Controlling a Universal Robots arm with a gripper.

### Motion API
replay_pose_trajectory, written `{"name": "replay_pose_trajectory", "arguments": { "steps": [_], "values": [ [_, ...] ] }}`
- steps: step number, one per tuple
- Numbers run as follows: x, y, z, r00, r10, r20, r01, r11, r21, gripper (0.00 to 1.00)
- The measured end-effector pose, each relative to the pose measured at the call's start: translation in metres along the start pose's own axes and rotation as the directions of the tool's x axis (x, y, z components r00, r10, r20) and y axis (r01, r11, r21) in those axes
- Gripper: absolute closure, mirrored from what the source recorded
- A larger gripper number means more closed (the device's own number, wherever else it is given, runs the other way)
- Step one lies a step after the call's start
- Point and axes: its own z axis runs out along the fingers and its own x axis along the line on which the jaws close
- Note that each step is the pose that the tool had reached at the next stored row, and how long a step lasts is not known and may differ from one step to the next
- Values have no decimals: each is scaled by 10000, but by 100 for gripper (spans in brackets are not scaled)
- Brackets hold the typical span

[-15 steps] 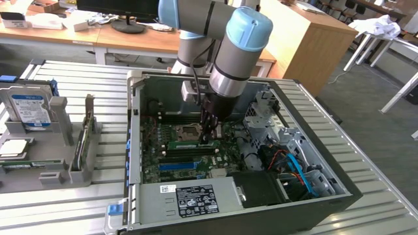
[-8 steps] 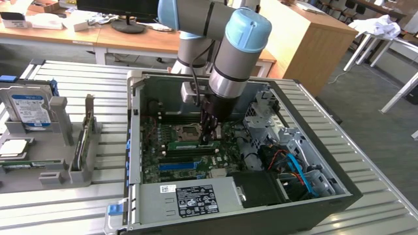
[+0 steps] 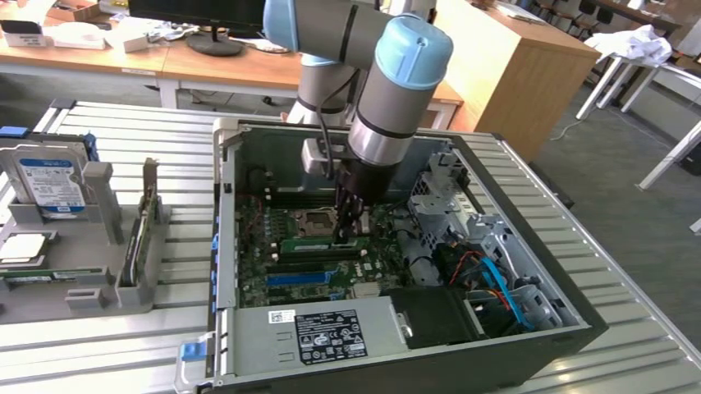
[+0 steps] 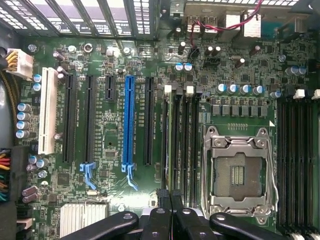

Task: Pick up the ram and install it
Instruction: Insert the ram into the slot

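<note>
Gripper [image 3: 348, 235] and arm reach straight down into the open computer case [image 3: 222, 205], which lies on its side so that the motherboard faces up. The fingertips meet the board just on the exterior view's right of the CPU socket [image 3: 318, 220], at the bank of memory slots. The ram [image 3: 315, 243] shows there as a thin green strip lying along a slot, under the fingertips. A tray [image 3: 98, 283] stands well apart on the exterior view's left and holds a blue-labelled hard drive [image 3: 49, 185] upright.

In the wrist view the gripper [image 4: 171, 192] has its jaws drawn together, directly over one end of the ram [image 4: 169, 140]. The ram stands on edge in the memory slot farthest from the CPU socket [image 4: 239, 172], in line with the long blue slot [image 4: 129, 120]. The close-set fingers suit pushing on so thin an edge. Whether they pinch the board or only bear on it cannot be told.
</note>
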Motion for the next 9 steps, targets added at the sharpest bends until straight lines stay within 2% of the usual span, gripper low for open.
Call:
{"name": "replay_pose_trajectory", "arguments": {
  "steps": [9],
  "values": [
    [0,4,21,10000,-2,1,2,10000,72,88]
  ]
}}
